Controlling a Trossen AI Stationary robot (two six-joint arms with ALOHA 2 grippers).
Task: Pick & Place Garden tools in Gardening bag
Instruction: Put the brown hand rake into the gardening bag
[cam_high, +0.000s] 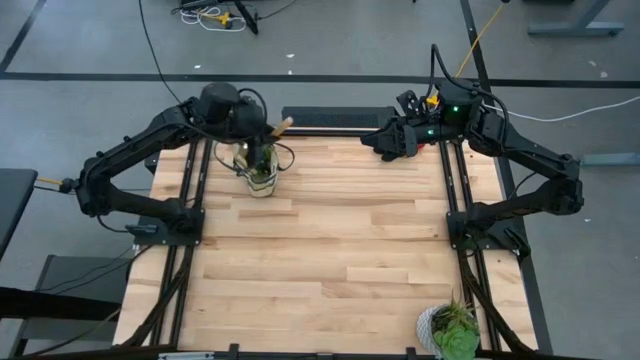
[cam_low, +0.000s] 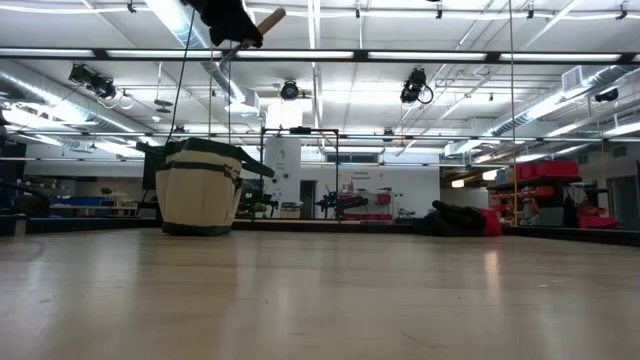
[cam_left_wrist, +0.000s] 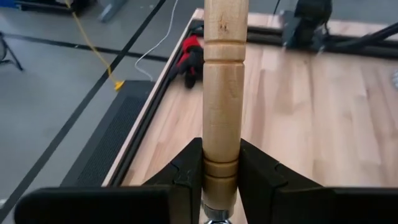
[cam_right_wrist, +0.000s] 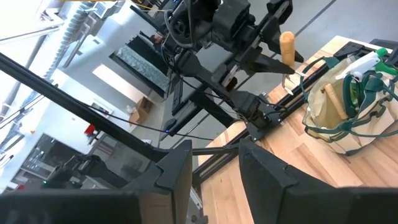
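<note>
Pale wood marks the rake handle that I see pinched between the fingers of the left gripper, held above the gardening bag. The bag stands upright on the tabletop at its far left, with green and white tool parts showing inside it. I see the right gripper at the far right edge, its fingers spread with nothing between them, close to the red-and-black gloves that lie on the far edge of the tabletop. A potted plant stands at the near right corner, well apart from the bag.
</note>
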